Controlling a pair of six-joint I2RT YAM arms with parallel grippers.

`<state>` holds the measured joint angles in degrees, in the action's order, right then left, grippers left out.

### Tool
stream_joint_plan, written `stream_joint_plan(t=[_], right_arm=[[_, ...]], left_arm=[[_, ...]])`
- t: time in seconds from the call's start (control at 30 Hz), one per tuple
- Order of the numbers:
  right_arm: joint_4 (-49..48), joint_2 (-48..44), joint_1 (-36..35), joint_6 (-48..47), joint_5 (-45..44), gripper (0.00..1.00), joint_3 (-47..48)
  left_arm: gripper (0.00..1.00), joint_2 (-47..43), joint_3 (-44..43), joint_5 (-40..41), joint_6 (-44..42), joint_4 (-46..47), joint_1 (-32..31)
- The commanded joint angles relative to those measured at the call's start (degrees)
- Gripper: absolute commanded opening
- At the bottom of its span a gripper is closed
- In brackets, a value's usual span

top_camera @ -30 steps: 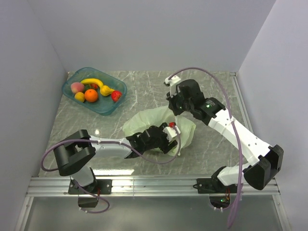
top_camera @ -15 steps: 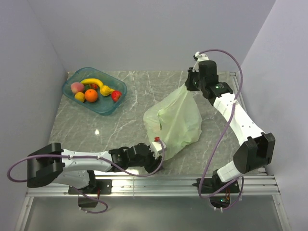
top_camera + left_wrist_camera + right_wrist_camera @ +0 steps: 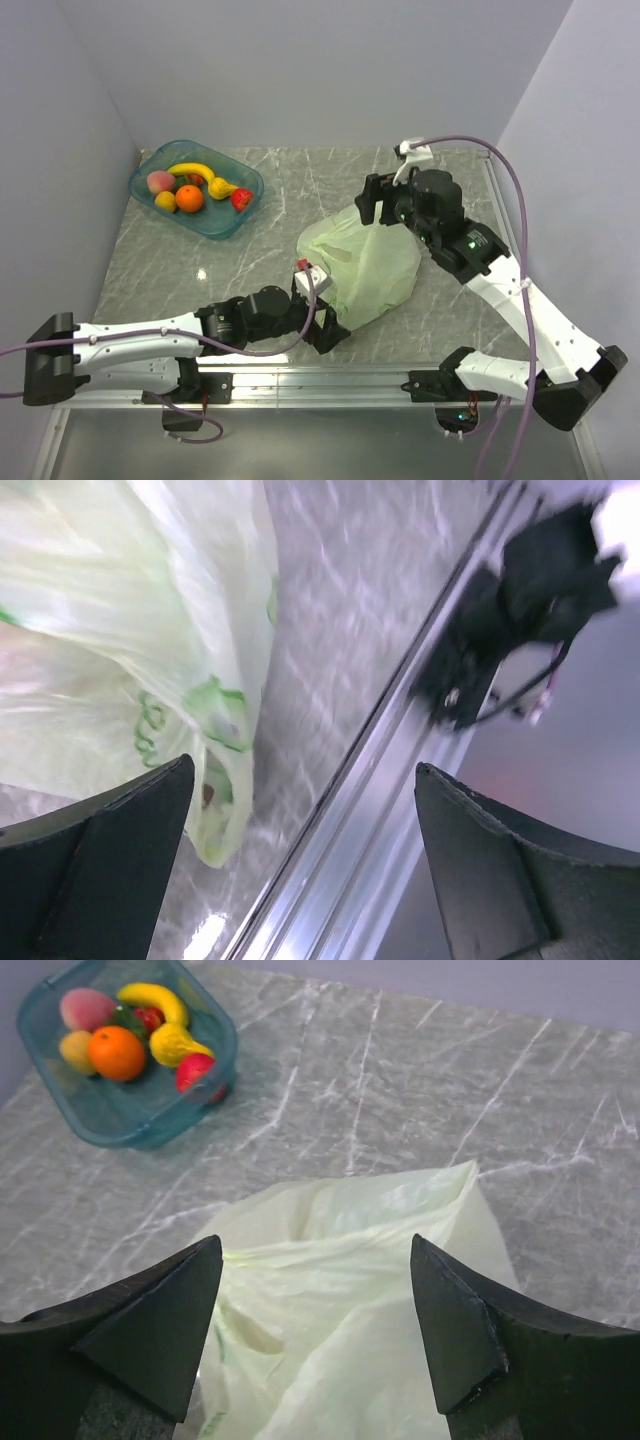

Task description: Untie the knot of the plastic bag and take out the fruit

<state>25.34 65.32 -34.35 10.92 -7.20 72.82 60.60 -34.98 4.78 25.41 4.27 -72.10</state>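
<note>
Plastic bag point(image 3: 370, 262) lies slack on the bench point(image 3: 300, 190), right of the tray point(image 3: 213, 224), its mouth gaping open. Fruit point(image 3: 190, 197) sits in the tray. Left pincer point(image 3: 302, 780) and right pincer point(image 3: 315, 1250) stand wide, empty. Untying looks done; whether any fruit is inside, I cannot tell.

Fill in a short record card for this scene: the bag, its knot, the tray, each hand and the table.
bag: pale green plastic bag, crumpled on the table, right of centre
knot: not visible in any view
tray: teal tray, far left, holding a banana, an orange and other fruit
left hand: open, at the bag's near edge
right hand: open, above the bag's far edge
table: grey, marble-patterned
</note>
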Motion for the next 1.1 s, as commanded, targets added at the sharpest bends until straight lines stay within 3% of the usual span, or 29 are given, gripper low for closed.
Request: stream_joint_plan(t=[0.0,0.1,0.2,0.37,0.43,0.47,0.5,0.73,1.07], right_arm=[[2.08,0.07,-3.09,3.49,-7.82,0.82,-3.63],[1.03,-0.54,-3.44,7.09,-8.88,0.81,-10.03],[-2.22,-2.82,-3.53,10.17,-8.09,0.73,-17.85],[-5.65,-4.93,-3.44,12.9,-6.25,0.65,-25.17],[-6.36,-5.81,-3.36,13.6,-8.25,0.38,-27.63],[-6.53,-7.04,-3.18,15.0,-9.92,0.1,-28.51],[-6.62,-7.83,-2.14,15.79,-12.37,0.01,-30.52],[-16.62,-18.72,5.6,21.07,-3.54,0.0,-41.87],[-21.74,-26.47,5.96,19.67,0.7,0.0,-46.54]], left_arm=[[0.98,-2.59,-1.58,6.02,3.15,0.39,-0.33],[0.97,-2.42,-1.67,15.33,6.49,-2.16,-0.24],[0.96,-1.45,-2.28,23.07,9.13,-3.66,-0.06],[0.96,2.41,-4.21,25.03,10.8,-4.1,3.27],[0.96,3.73,-5.09,23.62,10.8,-4.1,5.56],[0.96,4.78,-5.53,23.09,10.72,-4.1,6.17],[0.96,5.23,-6.41,22.22,10.54,-4.1,6.7],[0.96,7.86,-8.78,18.78,7.12,-3.05,7.06],[0.96,20.51,-15.29,18.6,5.79,-3.12,9.6]])
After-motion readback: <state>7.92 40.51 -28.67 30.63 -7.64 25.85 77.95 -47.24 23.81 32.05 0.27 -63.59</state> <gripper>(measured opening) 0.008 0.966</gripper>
